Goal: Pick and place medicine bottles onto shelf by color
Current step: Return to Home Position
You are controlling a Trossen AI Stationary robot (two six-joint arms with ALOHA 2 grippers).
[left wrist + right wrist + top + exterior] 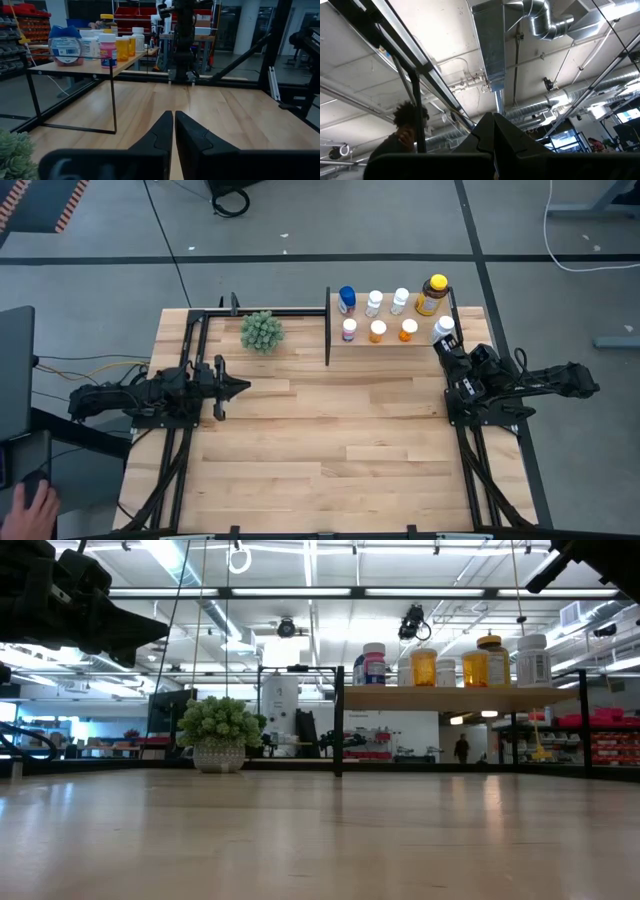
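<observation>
Medicine bottles [378, 331] on shelf [362, 317]; plant [262, 331] beside

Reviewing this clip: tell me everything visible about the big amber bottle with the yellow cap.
The amber bottle is the largest on the shelf. It has a translucent amber body that looks like plastic, a yellow cap and what looks like a label. It stands upright in the shelf's back row, at the right end as the high view shows it, just right of two white bottles. It rests on the light wood board. Its neighbours stand close but apart, and nothing else touches it.
</observation>
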